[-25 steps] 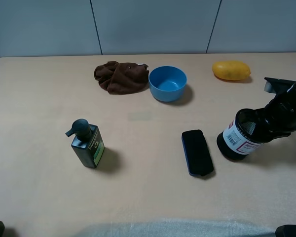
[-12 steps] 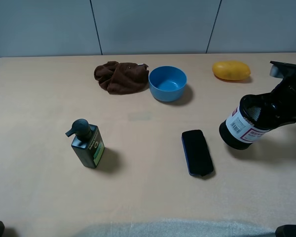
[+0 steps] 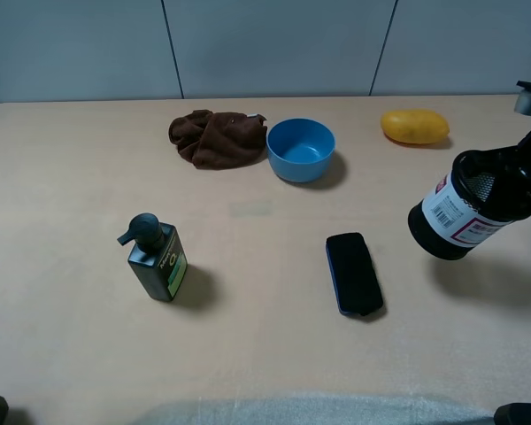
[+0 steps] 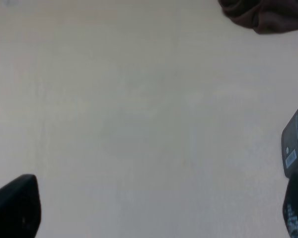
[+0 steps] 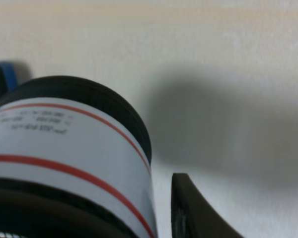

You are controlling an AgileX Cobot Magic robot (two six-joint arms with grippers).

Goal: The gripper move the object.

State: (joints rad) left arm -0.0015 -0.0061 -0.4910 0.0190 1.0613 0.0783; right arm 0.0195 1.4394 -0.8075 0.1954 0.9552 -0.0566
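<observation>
The pen cup [image 3: 460, 217] had risen and shifted right since a second earlier. It hung tilted, apparently clear of the desk [image 3: 248, 354], to the right of the black case [image 3: 354, 273]. Lifting looked done; carrying and setting down remained. The right gripper [image 3: 506, 181] reached in from the right edge, its fingers clamped tight on the cup's rim.

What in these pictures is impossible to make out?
- High view: the frame edge cuts off the right arm holding the pen cup.
- Right wrist view: only one of the right fingers shows, and the cup's label print is blurred.
- Left wrist view: the pump bottle is cut by the edge. The left fingers are only dark corners.
</observation>
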